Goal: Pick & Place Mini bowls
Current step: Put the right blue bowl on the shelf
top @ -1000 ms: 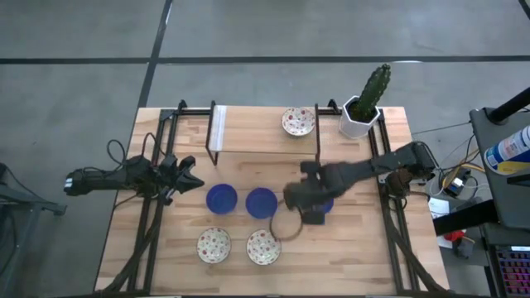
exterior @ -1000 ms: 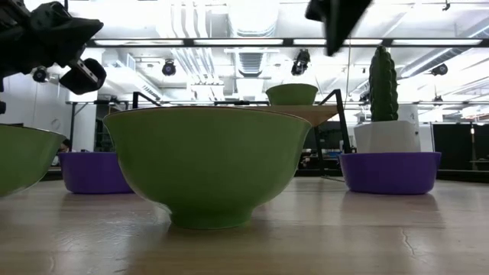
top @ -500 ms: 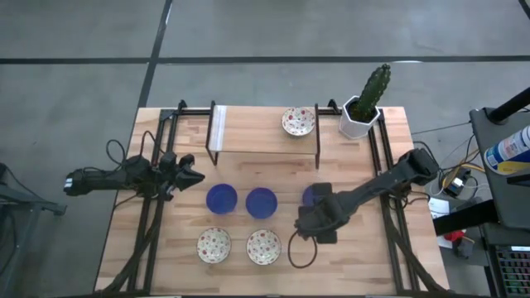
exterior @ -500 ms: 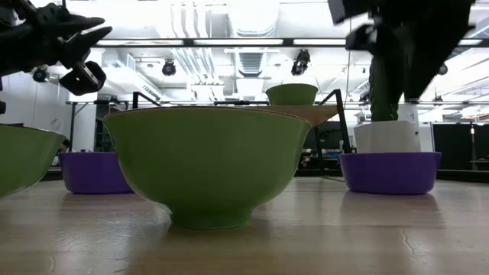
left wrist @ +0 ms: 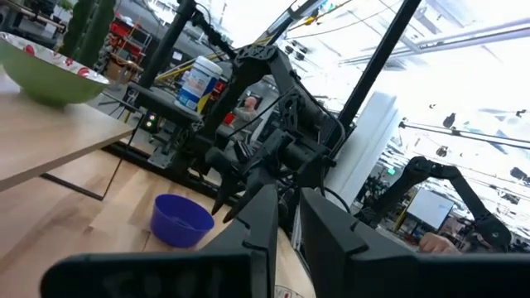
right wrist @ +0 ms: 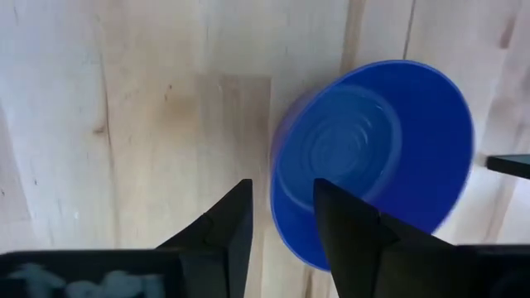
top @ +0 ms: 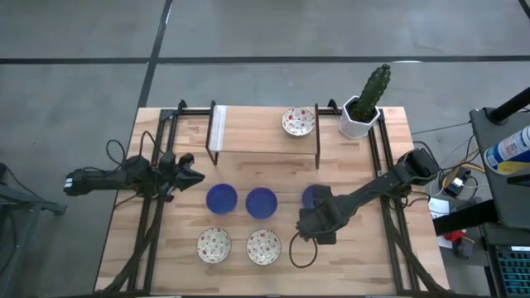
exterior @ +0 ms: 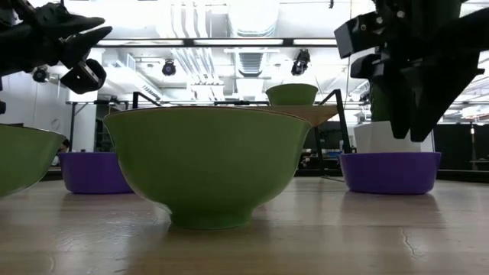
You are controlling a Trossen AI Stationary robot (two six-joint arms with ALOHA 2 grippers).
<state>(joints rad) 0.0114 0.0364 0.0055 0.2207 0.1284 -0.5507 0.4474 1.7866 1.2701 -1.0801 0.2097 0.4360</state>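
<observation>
The right gripper (top: 308,222) is positioned over the light wooden slatted table (top: 348,257), just beside the right-hand solid cobalt blue mini bowl (top: 312,195), which the arm partly covers in the high view. In the right wrist view the two dark fingers (right wrist: 228,228) stand a small gap apart, straddling the near rim of this blue bowl (right wrist: 373,149); one finger lies over the bare wood outside the rim and the other over the bowl's inside, and contact with the rim cannot be confirmed. The bowl rests on the table. Two further solid cobalt blue mini bowls, the left one (top: 221,199) and the middle one (top: 262,202), sit in a row with it across the table's centre. Two cream-white mini bowls with a speckled red-green floral pattern, one (top: 214,245) and another (top: 263,247), sit side by side in front of that row. A third floral mini bowl (top: 298,121) rests on the raised wooden shelf with black metal legs (top: 248,132) at the back of the table, near the white hexagonal pot holding a green cactus (top: 362,114). The left gripper (top: 192,175) waits at the table's left edge, well apart from every bowl; its fingers (left wrist: 263,223) show only a narrow gap and hold nothing
</observation>
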